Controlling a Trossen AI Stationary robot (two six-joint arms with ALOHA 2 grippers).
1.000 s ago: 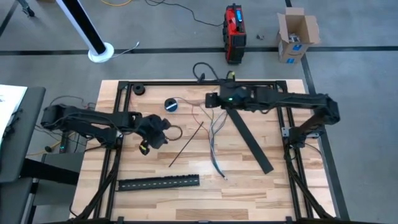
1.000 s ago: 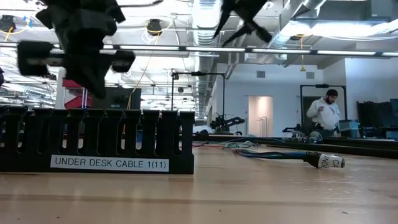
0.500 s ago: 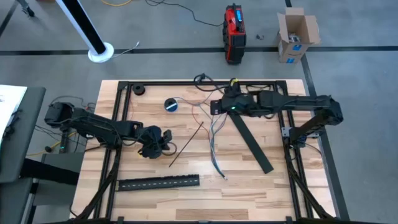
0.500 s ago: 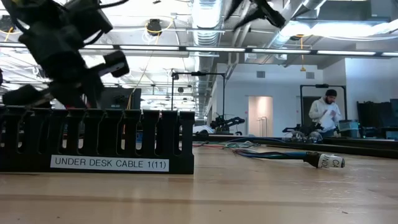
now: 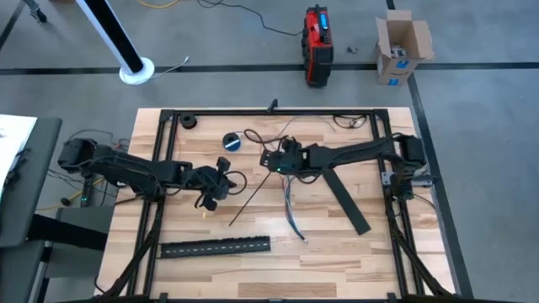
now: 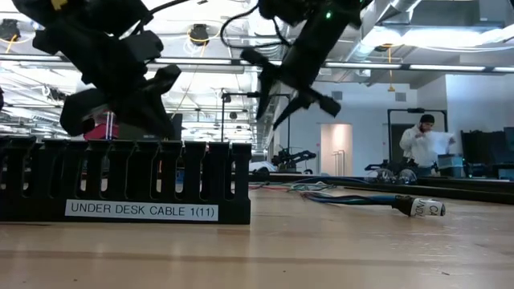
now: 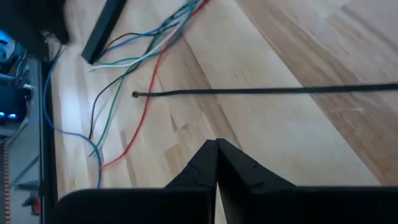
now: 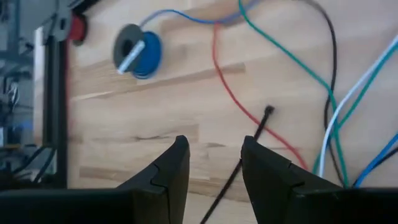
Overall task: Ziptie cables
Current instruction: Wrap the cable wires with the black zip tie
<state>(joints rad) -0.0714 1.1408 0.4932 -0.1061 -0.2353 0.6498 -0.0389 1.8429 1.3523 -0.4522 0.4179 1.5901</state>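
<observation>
The cables (image 5: pixel 290 195), thin red, green, blue, white and black wires, lie loose on the table's middle; they also show in the right wrist view (image 8: pixel 329 106) and the left wrist view (image 7: pixel 134 68). A thin black zip tie (image 5: pixel 251 196) lies flat to their left, its head (image 8: pixel 268 111) at the far end. My right gripper (image 5: pixel 271 158) hovers open above the table, just short of that head (image 8: pixel 214 155). My left gripper (image 5: pixel 221 174) is shut, empty, above the wood left of the zip tie (image 7: pixel 216 148).
A blue-and-black tape roll (image 5: pixel 232 141) sits left of the cables. One black slotted strip (image 5: pixel 215 247) labelled "UNDER DESK CABLE" lies near the front edge, a plain black strip slants right of the cables. A person (image 6: pixel 423 144) stands far off in the room.
My right gripper has come down from the far side and moved left and nearer, to the zip tie's far end, staying open. My left gripper has turned and shifted a little toward the zip tie. The cables and the zip tie have stayed where they were.
</observation>
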